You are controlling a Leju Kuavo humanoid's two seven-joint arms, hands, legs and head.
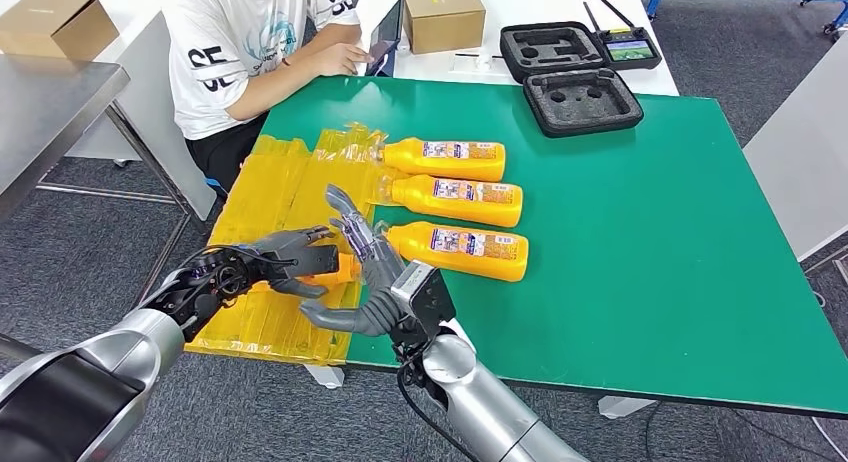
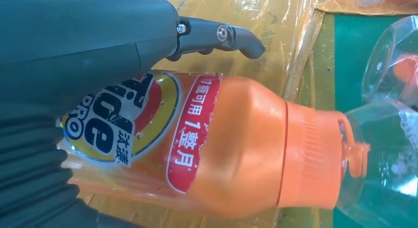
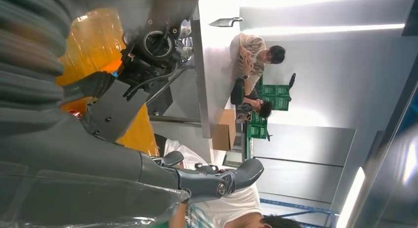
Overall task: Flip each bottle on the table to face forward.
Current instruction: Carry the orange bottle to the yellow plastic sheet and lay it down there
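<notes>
Left hand (image 1: 285,262) is open over a glossy orange bottle (image 2: 236,154); right hand (image 1: 362,272) seemingly spread, empty.

Head view looks down over the green table (image 1: 650,232); left wrist view sits close, showing a bottle (image 2: 236,154), the right one mostly the room.

Green table (image 1: 650,222) bears three bottles (image 1: 455,159), yellow sheets (image 1: 265,202).

Three orange plastic bottles lying on their sides are ranged one behind another on the green table (image 1: 650,232): the nearest (image 1: 462,250), the middle (image 1: 458,199), the farthest (image 1: 446,158). A crinkled yellow plastic sheet (image 1: 262,207) is spread at the table's left edge. A fourth orange bottle (image 2: 217,149) lies on that sheet by the left hand (image 1: 285,262), just left of the right hand (image 1: 365,272). Black foam case halves (image 1: 570,77) are set at the far edge.
</notes>
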